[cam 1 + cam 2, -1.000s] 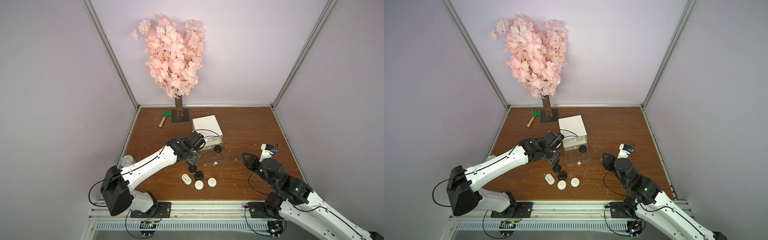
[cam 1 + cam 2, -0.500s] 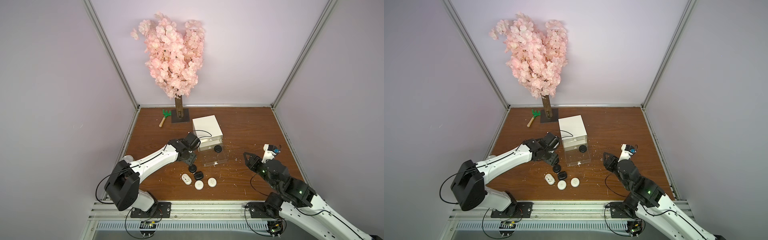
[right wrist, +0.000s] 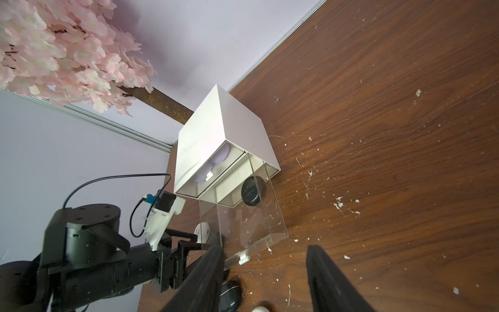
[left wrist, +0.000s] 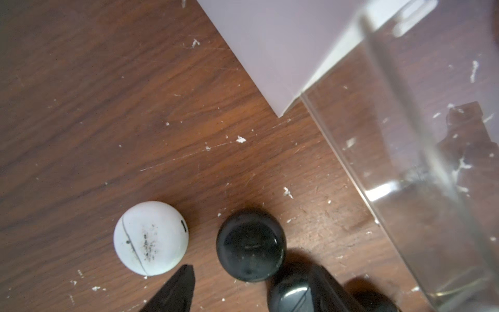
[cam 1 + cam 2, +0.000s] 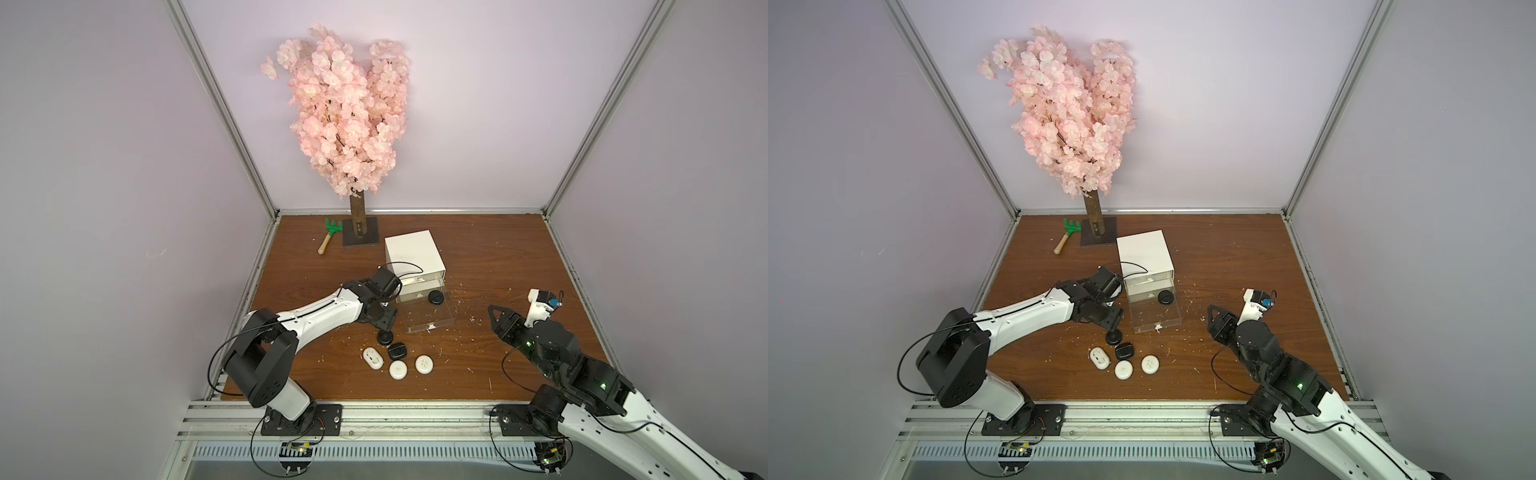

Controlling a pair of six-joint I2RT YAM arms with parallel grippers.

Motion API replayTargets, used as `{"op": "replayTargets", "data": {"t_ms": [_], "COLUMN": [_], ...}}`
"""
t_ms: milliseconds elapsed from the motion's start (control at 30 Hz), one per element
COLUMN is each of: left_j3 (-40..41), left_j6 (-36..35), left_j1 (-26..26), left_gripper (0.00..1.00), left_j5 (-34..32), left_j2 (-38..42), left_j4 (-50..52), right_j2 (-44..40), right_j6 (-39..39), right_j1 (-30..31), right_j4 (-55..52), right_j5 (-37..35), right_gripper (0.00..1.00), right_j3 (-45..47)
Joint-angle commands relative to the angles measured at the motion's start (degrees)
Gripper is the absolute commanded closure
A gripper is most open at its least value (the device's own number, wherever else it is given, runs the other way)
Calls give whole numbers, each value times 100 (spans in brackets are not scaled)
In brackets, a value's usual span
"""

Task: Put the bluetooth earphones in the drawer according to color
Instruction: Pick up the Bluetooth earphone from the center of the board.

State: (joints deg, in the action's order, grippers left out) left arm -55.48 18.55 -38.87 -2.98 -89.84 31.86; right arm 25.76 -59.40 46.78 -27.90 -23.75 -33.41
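Nearest me, three white cases (image 5: 398, 369) lie in a loose row by the near edge of the tabletop (image 5: 511, 257), left of its middle. The oval white case (image 5: 372, 358) lies flat, long axis diagonal, far-left to near-right; the two round ones give no heading. Just beyond them two black cases (image 5: 397, 351) lie close together.

My left gripper (image 4: 253, 272) hangs over the farther one, fingers (image 4: 175, 293) about half spread and clamped on nothing. In the left wrist view a round white case (image 4: 150, 238) and a black case (image 4: 251, 245) lie side by side off the fingertips. Another black case (image 4: 290, 297) sits by one finger; blur there keeps me from saying whether they touch.

The right gripper (image 3: 264, 243) hovers between the pulled-out bottom drawer (image 5: 432, 328) and the right edge, jaws wide, empty. That drawer's long axis runs from the cabinet (image 5: 411, 249) toward the near edge, handle facing me, with one black case (image 5: 436, 297) at its back end. Lavender cases (image 3: 225, 155) show through the top drawer (image 3: 209, 173). At the far edge stand a green rake (image 5: 332, 232) and the blossom tree (image 5: 345, 116).

Since a second ago the left arm (image 5: 324, 316) has swung its elbow farther over the tabletop while its gripper stayed over the same case. No case has moved, and neither gripper's spread has changed.
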Motion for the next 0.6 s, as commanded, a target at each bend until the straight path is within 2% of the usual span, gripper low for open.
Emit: {"op": "replayTargets", "data": {"t_ms": [0,567], "left_j3": [81,191], "left_j6": [219,324], "left_j1": [82,99], "left_gripper": [28,30], "left_j5": [-9,75], "left_j2": [-107,-476], "left_j4": [-27,-325], "right_j2": [-14,65], "right_j6": [86,147], "right_j1": [-16,-37], "right_j4": [-11,-9], "right_j5": [-112,-126], "right_gripper": [44,43], "right_j3": [-92,-146]}}
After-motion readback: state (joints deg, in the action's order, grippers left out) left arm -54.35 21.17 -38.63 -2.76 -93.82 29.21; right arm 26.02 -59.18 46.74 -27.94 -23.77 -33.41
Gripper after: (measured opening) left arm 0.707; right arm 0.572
